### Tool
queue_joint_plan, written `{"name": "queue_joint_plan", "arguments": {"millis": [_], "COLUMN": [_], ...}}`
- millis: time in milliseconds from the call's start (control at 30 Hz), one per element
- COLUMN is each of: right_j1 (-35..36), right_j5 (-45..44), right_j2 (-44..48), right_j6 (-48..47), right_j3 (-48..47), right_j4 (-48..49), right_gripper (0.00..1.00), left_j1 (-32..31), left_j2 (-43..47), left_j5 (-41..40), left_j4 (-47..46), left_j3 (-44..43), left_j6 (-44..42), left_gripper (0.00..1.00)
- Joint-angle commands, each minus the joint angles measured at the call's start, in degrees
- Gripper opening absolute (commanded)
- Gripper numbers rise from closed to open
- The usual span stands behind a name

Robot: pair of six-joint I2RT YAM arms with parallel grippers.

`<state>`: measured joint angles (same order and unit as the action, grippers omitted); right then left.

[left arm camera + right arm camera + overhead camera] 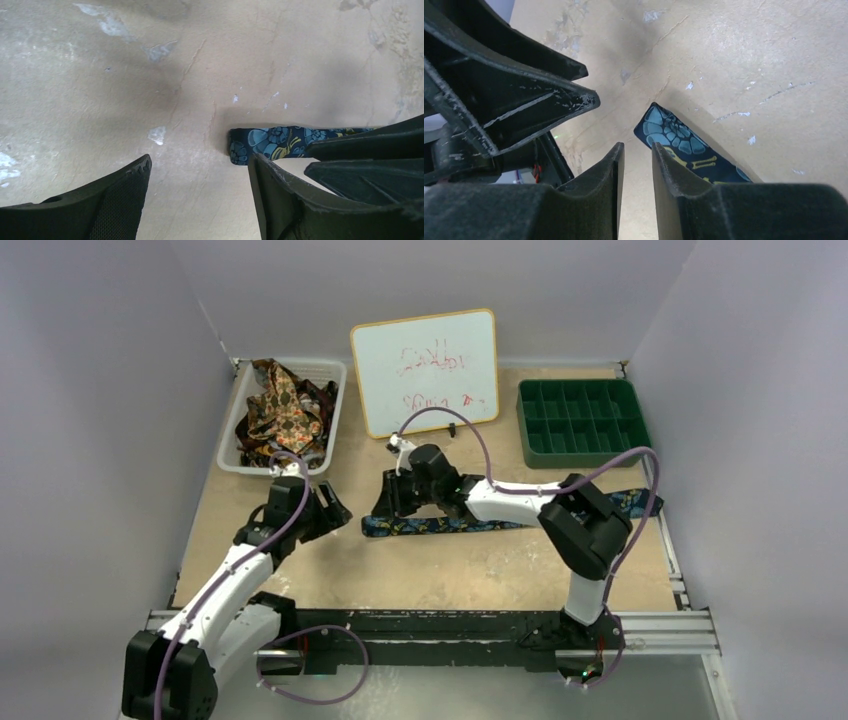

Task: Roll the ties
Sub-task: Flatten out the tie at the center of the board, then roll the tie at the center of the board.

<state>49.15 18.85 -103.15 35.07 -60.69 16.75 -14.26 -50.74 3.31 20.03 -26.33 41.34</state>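
Note:
A dark navy tie with blue and gold print lies flat across the table, its narrow end pointing left. More ties in brown, gold and red are heaped in a white basket at the back left. My left gripper hovers just left of the tie's end, open wide over bare table. My right gripper stands over that same end. Its jaws are only narrowly apart with nothing between them, and the tie's end lies beside the right finger.
A whiteboard leans against the back wall. A green compartment tray sits at the back right. The two grippers are close together, and the left one's fingers fill the upper left of the right wrist view.

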Motion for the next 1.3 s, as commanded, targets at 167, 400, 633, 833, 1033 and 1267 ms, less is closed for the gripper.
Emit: {"name": "queue_joint_plan", "arguments": {"millis": [167, 400, 633, 833, 1033, 1267], "right_j1": [1.89, 1.91, 1.91, 1.90, 1.85, 1.83], "right_j5": [1.56, -4.95, -1.99, -1.28, -1.02, 3.10], "right_j2": [-6.06, -7.18, -9.34, -10.13, -10.34, -6.93], "right_j6": [0.67, 0.19, 0.29, 1.33, 1.71, 1.69], "right_j3": [-2.84, 0.87, 1.46, 1.32, 1.10, -0.63], "right_j4": [1.14, 0.07, 0.77, 0.27, 0.01, -0.40], "right_gripper": [0.26, 0.23, 0.22, 0.21, 0.21, 0.28], "left_j1": [0.46, 0.46, 0.46, 0.46, 0.46, 0.46], "left_j2": [0.46, -2.32, -7.61, -11.79, -14.51, -16.92], "left_j5": [-1.09, 10.38, 13.41, 16.55, 14.81, 12.67], "left_j4": [0.29, -10.78, -18.71, -26.67, -30.33, -32.67], "left_j3": [-0.22, 5.14, 7.03, 8.48, 10.56, 11.39], "left_j6": [-0.05, -1.28, -0.87, 1.00, 5.58, 6.57], "left_gripper": [0.69, 0.68, 0.68, 0.66, 0.56, 0.28]}}
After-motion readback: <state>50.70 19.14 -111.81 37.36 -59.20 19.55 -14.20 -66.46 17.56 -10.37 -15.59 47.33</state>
